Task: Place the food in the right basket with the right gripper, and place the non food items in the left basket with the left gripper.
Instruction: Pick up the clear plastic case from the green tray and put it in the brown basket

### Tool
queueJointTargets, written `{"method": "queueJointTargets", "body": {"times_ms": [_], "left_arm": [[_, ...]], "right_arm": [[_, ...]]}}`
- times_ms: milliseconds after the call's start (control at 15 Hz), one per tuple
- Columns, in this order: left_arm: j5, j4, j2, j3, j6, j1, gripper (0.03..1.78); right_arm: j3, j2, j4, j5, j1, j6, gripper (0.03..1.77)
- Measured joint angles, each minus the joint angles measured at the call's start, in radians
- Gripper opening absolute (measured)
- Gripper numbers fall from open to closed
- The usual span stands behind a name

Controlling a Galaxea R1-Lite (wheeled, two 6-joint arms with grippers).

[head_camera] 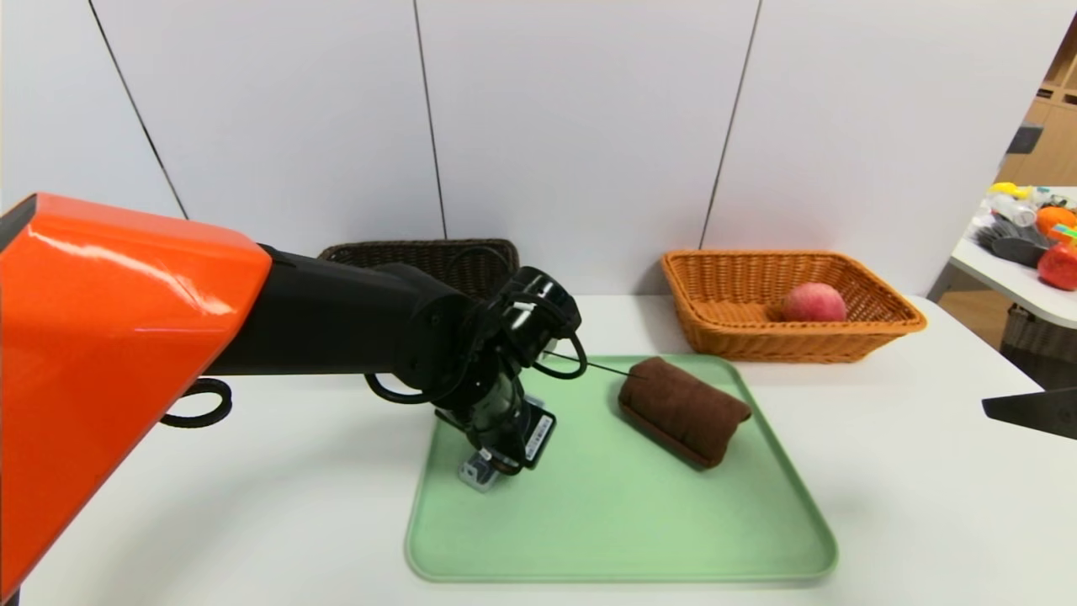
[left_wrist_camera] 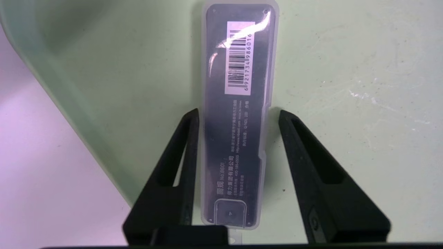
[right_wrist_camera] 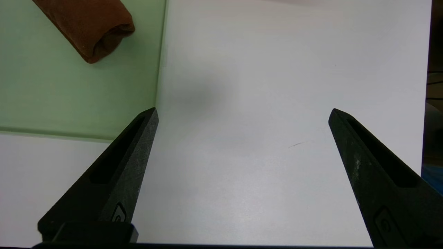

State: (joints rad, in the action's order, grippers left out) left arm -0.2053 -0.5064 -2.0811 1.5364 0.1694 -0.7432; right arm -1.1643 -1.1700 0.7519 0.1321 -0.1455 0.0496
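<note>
Wall: one white backdrop (head_camera: 580, 126), four panels visible, three dark seams between them.
Work table: one, white (head_camera: 875, 471), a few faint marks on its top.
Room: to the right, one second white table (head_camera: 968, 252) crowded with small things, among them one orange fruit (head_camera: 1056, 220) and one red fruit (head_camera: 1058, 266); wooden shelving (head_camera: 1052, 135) behind.
Tray: one, pale green (head_camera: 656, 530), flat on the work table, scuffed and speckled inside.
Baskets: two wicker ones behind the tray; orange-brown right basket (head_camera: 791, 341), dark brown left basket (head_camera: 379, 252), partly hidden by the left arm (head_camera: 336, 316).
Grippers: two. Left gripper (left_wrist_camera: 239, 112) low over the tray's left part, fingers spread astride the compass case, a gap showing on one side; whether the other finger touches it, I cannot tell. Right gripper (right_wrist_camera: 244, 111) parked above the white table, right of the tray, fingers spread wide with nothing between them.
Cloth: one, brown and rolled (head_camera: 686, 412), lying slantwise in the tray's upper right part.
Compass case: one, dark with a clear rim (left_wrist_camera: 235, 138), flat on the tray, barcode label up.
Fruit in baskets: one, round and pinkish red (head_camera: 814, 303), inside the right basket.
</note>
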Motion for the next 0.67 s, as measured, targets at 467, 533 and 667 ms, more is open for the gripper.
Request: {"method": "queueJointTargets", "body": {"times_ms": [467, 533, 667], "left_arm": [[0.000, -0.001, 0.007, -0.008, 0.002, -0.001, 0.57], [0.003, -0.001, 0.011, -0.008, 0.003, -0.001, 0.57], [0.026, -0.001, 0.025, -0.004, 0.003, -0.005, 0.57]], "right_arm": [[0.002, 0.011, 0.001, 0.000, -0.001, -0.001, 1.70], [0.007, 0.011, 0.001, 0.000, 0.000, -0.002, 1.70], [0.018, 0.014, 0.000, 0.000, 0.000, -0.001, 1.70]]}}
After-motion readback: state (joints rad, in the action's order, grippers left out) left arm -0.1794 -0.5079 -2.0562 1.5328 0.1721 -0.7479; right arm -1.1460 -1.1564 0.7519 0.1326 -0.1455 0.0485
